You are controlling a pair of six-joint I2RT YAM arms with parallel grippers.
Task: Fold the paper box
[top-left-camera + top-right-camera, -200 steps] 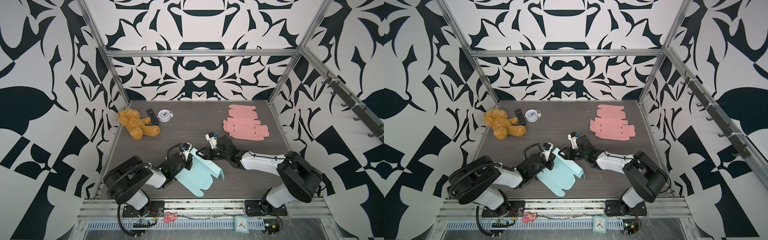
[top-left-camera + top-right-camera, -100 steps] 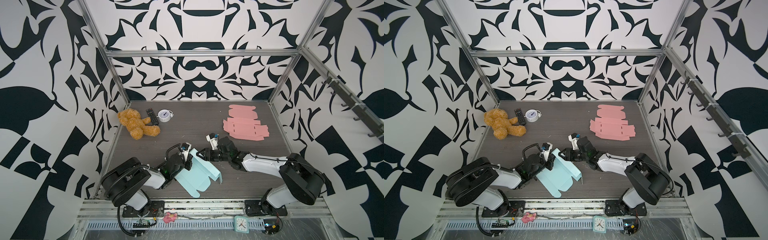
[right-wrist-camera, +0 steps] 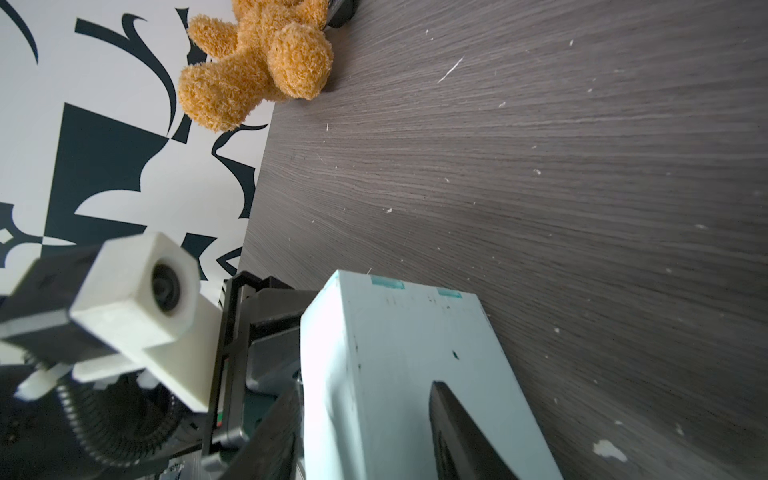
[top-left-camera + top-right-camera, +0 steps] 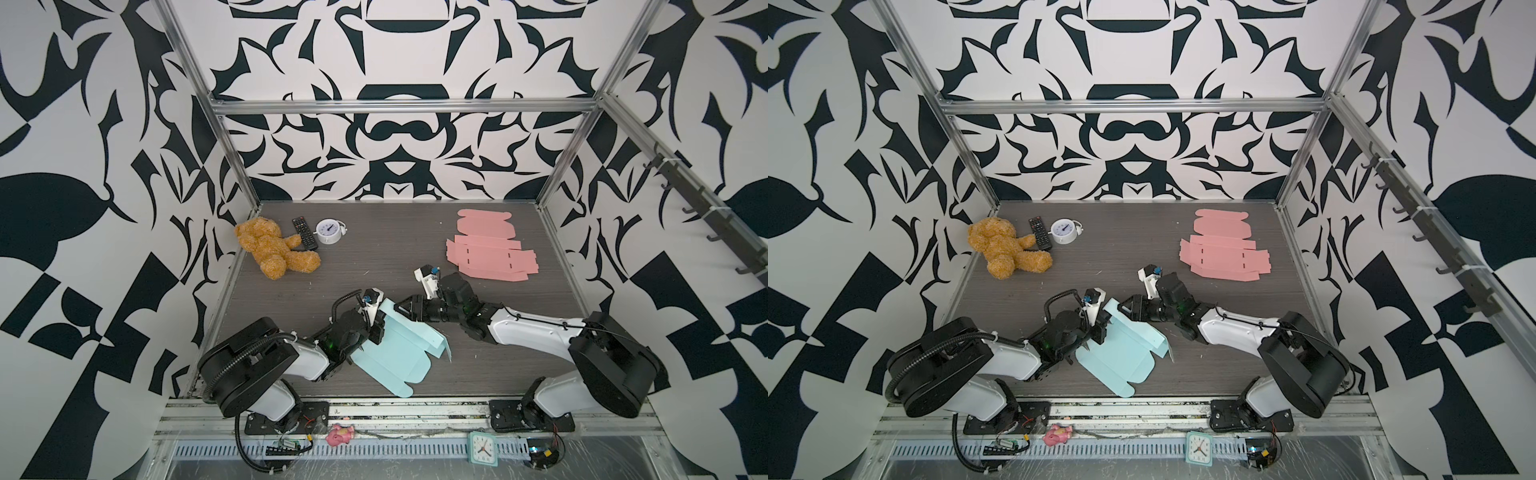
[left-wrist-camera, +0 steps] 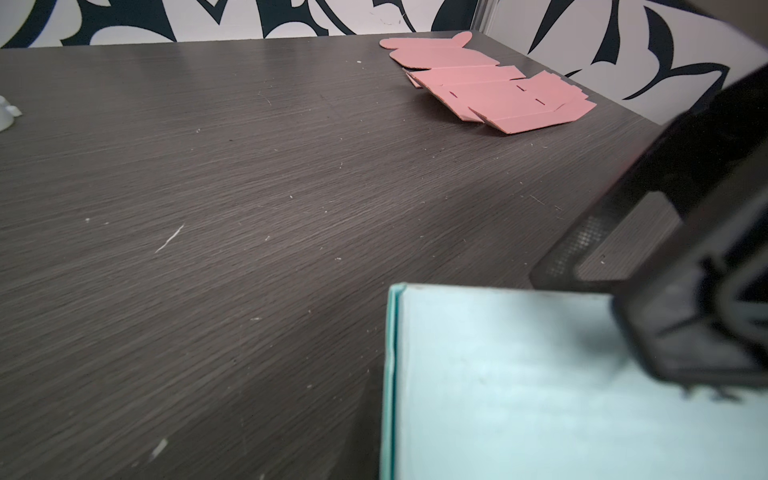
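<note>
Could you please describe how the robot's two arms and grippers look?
Both arms, left arm and right arm, have bulky black joints and smooth white links. A ribbed black hose runs along the left one, a thin black cable along the right. The left gripper and right gripper are black, each beside a white wrist camera.

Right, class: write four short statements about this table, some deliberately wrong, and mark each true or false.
The teddy bear lies next to the remote. True.
The pink cardboard is folded into a box. False: it lies flat.
The left pincer is shut on the blue paper box. True.
The white alarm clock stands on the blue paper box. False: it stands beside the remote, apart from the box.
</note>
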